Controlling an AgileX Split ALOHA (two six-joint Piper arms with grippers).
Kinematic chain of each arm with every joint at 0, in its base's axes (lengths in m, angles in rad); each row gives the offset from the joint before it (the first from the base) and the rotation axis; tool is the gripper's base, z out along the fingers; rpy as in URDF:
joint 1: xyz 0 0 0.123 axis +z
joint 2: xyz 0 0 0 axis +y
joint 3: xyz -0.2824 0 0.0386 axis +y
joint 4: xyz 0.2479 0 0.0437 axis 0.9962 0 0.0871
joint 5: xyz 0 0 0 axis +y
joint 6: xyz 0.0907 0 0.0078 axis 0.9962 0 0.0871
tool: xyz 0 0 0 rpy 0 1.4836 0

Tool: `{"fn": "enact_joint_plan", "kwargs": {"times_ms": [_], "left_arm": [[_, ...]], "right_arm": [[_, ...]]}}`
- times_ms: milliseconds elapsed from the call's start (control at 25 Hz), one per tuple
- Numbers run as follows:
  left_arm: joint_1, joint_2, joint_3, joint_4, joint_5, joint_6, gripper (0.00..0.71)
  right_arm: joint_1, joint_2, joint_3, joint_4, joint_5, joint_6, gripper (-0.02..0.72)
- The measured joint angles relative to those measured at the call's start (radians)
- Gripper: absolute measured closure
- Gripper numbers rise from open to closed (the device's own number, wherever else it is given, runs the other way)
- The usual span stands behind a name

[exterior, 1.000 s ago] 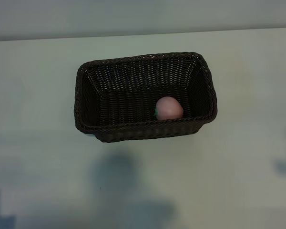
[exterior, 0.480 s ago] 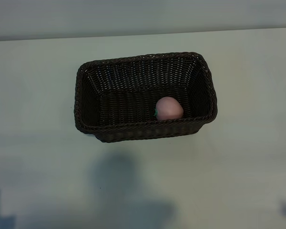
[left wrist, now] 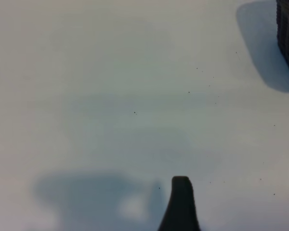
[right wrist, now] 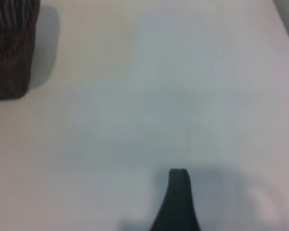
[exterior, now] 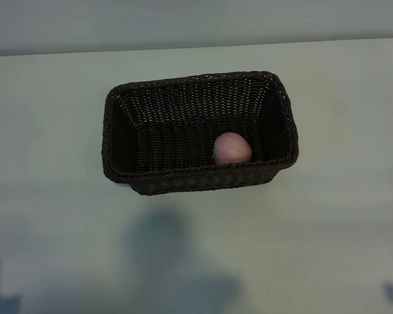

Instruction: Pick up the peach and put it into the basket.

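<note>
Inside the basket, against its near wall toward the right end, the peach is lying on the woven floor with its green stem mark turned leftward, so we are judging the placing itself as done. We are seeing neither gripper in the exterior view; each wrist view is showing just one dark finger over bare table. The left gripper is hanging wide and empty, with a corner of the basket at the edge of its view, and the right gripper is likewise spread and grasping nothing, with the basket's end wall off to one side. For the step in hand, which we take to be parking, we are advising that both arms be kept well apart from the braided rim, so nothing nudges the basket or rolls the fruit.
</note>
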Motion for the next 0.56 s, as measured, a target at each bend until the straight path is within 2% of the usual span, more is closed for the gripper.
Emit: {"fn": "enact_joint_plan", "kwargs": {"times_ms": [240,560], "left_arm": [[0.0,0.0,0.0,0.0,0.0,0.001,0.116],[0.0,0.0,0.0,0.0,0.0,0.001,0.116]], "right_arm": [[0.0,0.0,0.031,0.0,-0.062,0.0,0.131],[0.0,0.0,0.032,0.0,-0.074,0.0,0.131]]}}
